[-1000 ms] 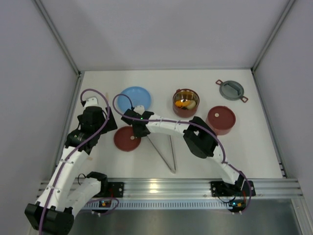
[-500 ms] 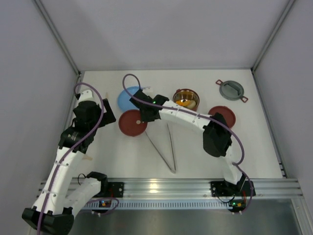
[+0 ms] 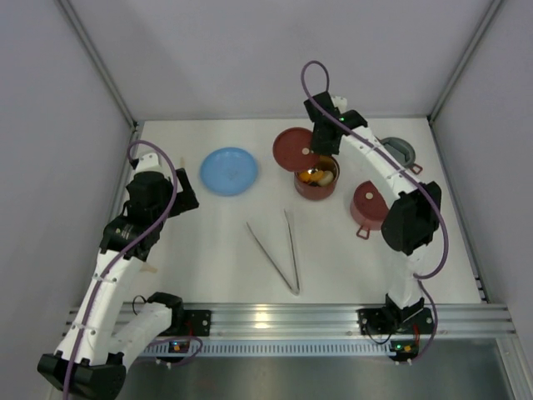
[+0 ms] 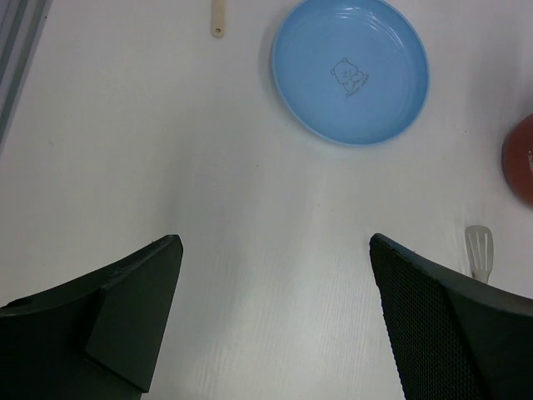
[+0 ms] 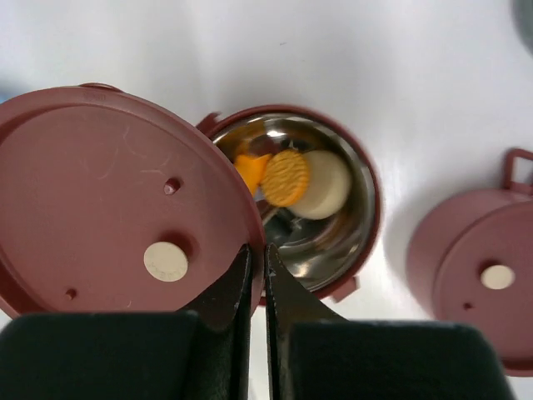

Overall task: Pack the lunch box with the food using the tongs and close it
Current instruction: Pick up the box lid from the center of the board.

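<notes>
**R gripper holds disc lid at open bowl, L gripper idle**

R gripper (image 5: 258,250): jaws pinched together on the rim of the dark-red disc lid (image 5: 117,200), flat face w/ pale centre knob facing the wrist cam. The lid overlaps the left rim of the open bowl (image 5: 354,242); most of the bowl is uncovered. Can't tell if lid and rim touch.

Food in the bowl's steel inside: orange piece (image 5: 248,169), round tan biscuit (image 5: 286,177) and cream-white disc (image 5: 325,187), all bunched together toward the far side.

Second bowl (image 3: 376,204) sits near the open one, on its R side, own lid on, apart from it. Grey cover (image 3: 403,150) is at the back R of the table (image 3: 208,267), partly hidden behind the R arm.

Tongs (image 3: 279,250) lie flat in a narrow V at table centre, joined end toward the arm bases, nothing touching them.

L gripper (image 4: 275,242): jaws wide apart, holding nothing, above bare table. Blue plate (image 4: 350,71) is near, beyond its fingertips. Wooden stick (image 4: 217,17) end shows at the top edge.
</notes>
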`<action>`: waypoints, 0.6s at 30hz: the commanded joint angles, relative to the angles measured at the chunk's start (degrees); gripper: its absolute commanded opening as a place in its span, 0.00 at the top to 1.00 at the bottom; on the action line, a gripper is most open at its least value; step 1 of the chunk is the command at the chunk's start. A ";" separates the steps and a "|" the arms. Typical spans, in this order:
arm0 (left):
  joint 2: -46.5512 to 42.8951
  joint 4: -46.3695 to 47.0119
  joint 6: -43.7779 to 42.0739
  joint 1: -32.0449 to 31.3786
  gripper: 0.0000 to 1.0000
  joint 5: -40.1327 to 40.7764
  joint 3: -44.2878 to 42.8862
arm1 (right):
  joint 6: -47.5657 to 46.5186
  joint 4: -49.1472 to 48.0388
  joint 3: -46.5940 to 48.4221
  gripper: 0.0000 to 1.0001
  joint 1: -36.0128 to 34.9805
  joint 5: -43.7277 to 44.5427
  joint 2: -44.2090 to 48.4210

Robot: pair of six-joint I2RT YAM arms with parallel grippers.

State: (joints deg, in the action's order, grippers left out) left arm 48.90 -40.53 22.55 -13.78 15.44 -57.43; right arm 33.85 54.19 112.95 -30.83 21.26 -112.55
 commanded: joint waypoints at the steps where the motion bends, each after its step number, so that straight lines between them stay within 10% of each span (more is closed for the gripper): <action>1: 0.23 3.00 -0.66 0.33 0.01 -0.94 -1.02 | -2.38 3.99 1.49 1.00 2.95 0.98 2.52; 18: 1.63 6.08 -0.75 0.33 0.01 -1.99 2.15 | -4.49 -0.93 -8.35 1.00 10.70 -3.76 0.84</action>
State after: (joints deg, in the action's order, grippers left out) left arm 50.33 -38.11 22.50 -13.78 13.96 -55.27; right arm 30.30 54.83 105.38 -21.06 18.87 -111.81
